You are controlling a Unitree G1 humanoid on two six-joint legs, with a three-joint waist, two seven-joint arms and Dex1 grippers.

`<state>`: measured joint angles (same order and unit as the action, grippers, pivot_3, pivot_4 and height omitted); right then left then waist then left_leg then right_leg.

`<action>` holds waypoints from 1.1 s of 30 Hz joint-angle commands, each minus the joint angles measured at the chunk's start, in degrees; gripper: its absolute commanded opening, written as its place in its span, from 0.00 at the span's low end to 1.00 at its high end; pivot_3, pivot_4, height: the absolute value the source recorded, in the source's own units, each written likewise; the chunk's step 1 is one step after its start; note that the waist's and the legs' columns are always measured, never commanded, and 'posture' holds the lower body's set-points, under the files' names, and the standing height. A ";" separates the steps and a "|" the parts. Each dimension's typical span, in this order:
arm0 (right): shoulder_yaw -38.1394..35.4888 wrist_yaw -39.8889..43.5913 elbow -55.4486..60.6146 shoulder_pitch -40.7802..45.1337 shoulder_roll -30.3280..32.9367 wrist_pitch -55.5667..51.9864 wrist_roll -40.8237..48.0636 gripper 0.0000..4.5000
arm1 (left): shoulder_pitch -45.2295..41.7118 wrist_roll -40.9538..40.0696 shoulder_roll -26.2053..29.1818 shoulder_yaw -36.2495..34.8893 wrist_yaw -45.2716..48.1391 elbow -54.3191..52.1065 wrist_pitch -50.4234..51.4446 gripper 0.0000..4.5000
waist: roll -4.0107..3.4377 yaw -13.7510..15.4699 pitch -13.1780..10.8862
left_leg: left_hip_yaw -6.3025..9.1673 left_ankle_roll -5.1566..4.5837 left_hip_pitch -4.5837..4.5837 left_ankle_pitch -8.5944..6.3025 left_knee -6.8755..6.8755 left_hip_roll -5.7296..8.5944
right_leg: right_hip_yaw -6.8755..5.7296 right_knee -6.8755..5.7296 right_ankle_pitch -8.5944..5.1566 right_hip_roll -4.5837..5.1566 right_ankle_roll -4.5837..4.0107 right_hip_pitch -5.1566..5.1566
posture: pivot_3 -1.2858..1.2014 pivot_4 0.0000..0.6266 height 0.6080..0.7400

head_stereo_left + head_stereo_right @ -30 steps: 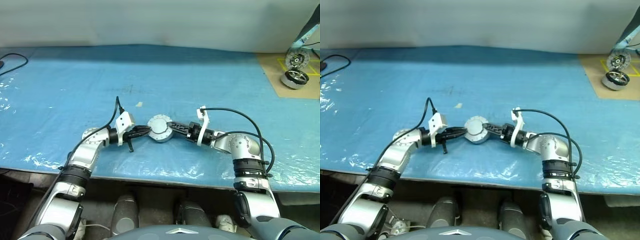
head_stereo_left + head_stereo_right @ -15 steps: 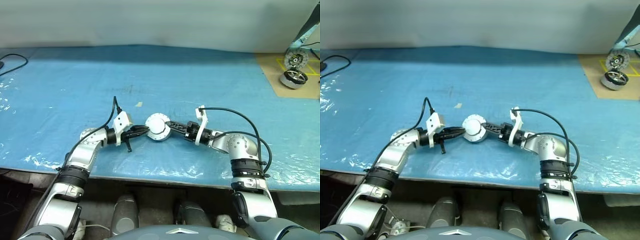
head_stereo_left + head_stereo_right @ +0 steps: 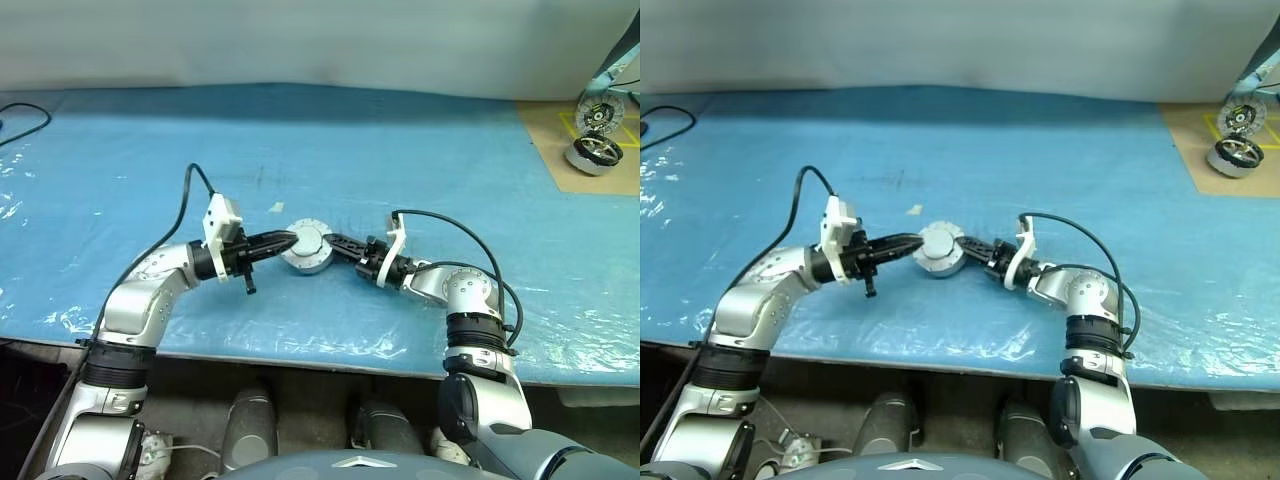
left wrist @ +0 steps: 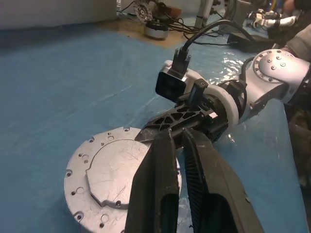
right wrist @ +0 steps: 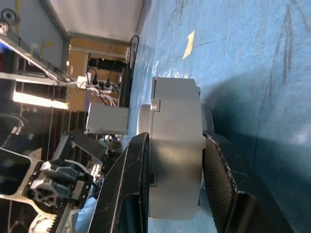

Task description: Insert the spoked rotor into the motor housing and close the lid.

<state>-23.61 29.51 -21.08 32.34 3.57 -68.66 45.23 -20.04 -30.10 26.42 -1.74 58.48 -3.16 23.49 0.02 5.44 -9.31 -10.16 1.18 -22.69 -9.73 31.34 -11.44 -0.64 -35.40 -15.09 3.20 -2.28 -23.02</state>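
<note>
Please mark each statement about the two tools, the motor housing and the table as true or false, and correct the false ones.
1. The right tool grips the motor housing across its flat faces. True.
2. The left tool is wide open. False: it is shut.
3. The housing's lid is closed. True.
4. Two silver motors stand at the table's far left. False: they stand at the far right.
5. The table cover is red. False: it is blue.

motor housing point(image 3: 305, 247): mid-table, between both grippers
left gripper point(image 3: 285, 240): at its left
right gripper point(image 3: 328, 243): at its right
two motors point(image 3: 594, 152): far right corner
</note>
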 commanded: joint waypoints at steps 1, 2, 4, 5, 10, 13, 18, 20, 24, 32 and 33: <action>-3.12 -1.32 1.37 1.72 -1.74 -0.55 5.01 0.26 | -1.34 -4.82 -1.39 -5.89 -5.22 1.41 3.94 0.08 | 0.00 -0.03 0.00 | 0.00 0.00 0.00 0.00 0.01 0.01 | 0.00 -0.01 0.00 0.01 0.00 0.01 | 0.52 0.24 1.00; -3.72 -1.82 1.55 2.00 -2.04 -0.63 5.55 0.26 | -1.58 -5.51 -1.88 -6.95 -6.28 2.06 4.34 0.08 | 0.00 -0.03 0.00 | 0.00 0.00 0.00 0.00 0.03 0.01 | 0.00 -0.02 0.00 0.01 0.00 0.01 | 0.52 0.24 1.00; -5.15 -2.98 1.79 3.11 -2.46 -0.79 7.02 0.26 | -2.15 -6.02 -3.34 -9.69 -9.60 4.36 3.81 0.16 | -0.01 -0.05 -0.02 | 0.01 0.01 0.00 0.00 0.04 0.00 | 0.00 -0.03 0.00 0.00 0.00 0.00 | 0.52 0.24 1.00; -5.91 -3.62 1.99 3.97 -2.69 -0.82 7.96 0.26 | -1.93 -7.04 -3.74 -11.18 -10.54 5.33 4.39 0.22 | -0.01 -0.05 -0.02 | 0.01 0.01 0.00 0.01 0.04 0.00 | 0.00 -0.04 0.01 -0.01 0.01 0.00 | 0.52 0.24 1.00; -7.83 -6.34 2.93 6.77 -3.64 -1.63 11.35 0.26 | 0.62 -11.96 -4.52 -14.45 -10.73 7.44 8.90 0.60 | 0.00 -0.05 -0.03 | 0.03 0.01 -0.07 0.01 0.04 0.03 | -0.01 -0.03 0.01 -0.03 0.02 -0.04 | 0.52 0.24 1.00; -7.96 -7.53 3.53 7.37 -3.88 -2.39 13.19 0.26 | 1.81 -16.55 -5.46 -15.69 -11.27 7.00 13.72 0.84 | 0.00 0.12 -0.03 | 0.03 0.02 -0.24 0.01 0.06 0.03 | -0.18 0.00 0.01 -0.03 0.02 -0.04 | 0.52 0.24 1.00; -7.50 -8.75 4.61 7.67 -3.90 -3.44 15.33 0.26 | 2.85 -24.40 -7.13 -17.12 -13.18 5.57 22.62 0.99 | -0.02 0.19 -0.04 | 0.05 0.02 -0.49 0.01 0.34 -0.01 | -0.46 -0.05 0.01 0.00 0.01 -0.05 | 0.52 0.24 1.00; -7.38 -9.23 5.14 7.85 -3.84 -3.93 16.15 0.26 | 2.95 -26.82 -7.99 -17.14 -13.81 5.38 25.07 0.99 | -0.02 0.19 -0.04 | 0.06 0.02 -0.49 0.01 0.40 -0.01 | -0.46 -0.12 0.01 0.02 0.02 -0.04 | 0.52 0.24 1.00; -7.36 -10.06 6.14 8.05 -3.61 -4.89 17.62 0.26 | 2.12 -29.38 -10.35 -17.97 -16.53 7.00 27.18 0.99 | -0.01 0.17 -0.05 | 0.08 0.03 -0.48 0.01 0.51 0.00 | -0.46 -0.19 0.02 0.06 0.03 0.00 | 0.52 0.24 1.00; -6.40 -11.59 8.35 7.68 -2.85 -6.89 20.07 0.26 | -0.91 -32.57 -15.75 -19.39 -19.94 10.25 26.88 0.99 | 0.00 0.16 -0.05 | 0.18 0.03 -0.48 0.01 0.56 0.06 | -0.48 -0.22 0.03 0.06 0.05 0.03 | 0.52 0.24 1.00; -6.40 -11.74 8.31 7.73 -2.65 -6.95 20.21 0.26 | -0.97 -32.56 -16.34 -18.91 -20.01 10.25 27.16 0.99 | 0.00 0.15 -0.05 | 0.20 0.03 -0.48 0.01 0.59 0.06 | -0.49 -0.24 0.03 0.06 0.05 0.05 | 0.52 0.24 1.00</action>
<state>-29.98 17.04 -16.20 37.98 0.84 -75.33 61.37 -20.57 -61.28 10.61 -20.26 38.58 7.59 50.52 0.03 5.60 -9.36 -9.96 1.21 -23.17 -9.72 31.95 -11.38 -1.13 -35.64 -15.06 3.27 -2.22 -22.96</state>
